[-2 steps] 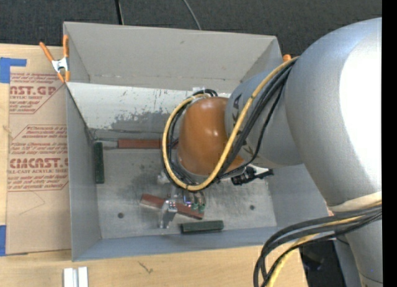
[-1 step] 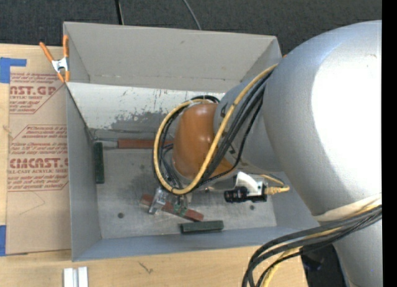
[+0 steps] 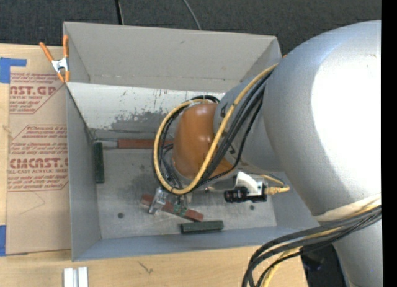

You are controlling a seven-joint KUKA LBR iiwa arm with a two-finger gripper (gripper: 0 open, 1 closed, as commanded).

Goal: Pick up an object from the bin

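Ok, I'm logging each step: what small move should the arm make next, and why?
Probably a short lift straight up: the end effector is down at the bin floor among small reddish pieces, and whether it grips one can't be seen.

the arm (image 3: 335,112) reaches in from 3 o'clock, its orange cover (image 3: 193,137) looped by cables (image 3: 162,149), with the gripper (image 3: 166,203) down at 7 o'clock of the cover.

Your small flat reddish-brown block (image 3: 149,203) lies on the floor of the grey metal bin (image 3: 84,174), near its front wall.
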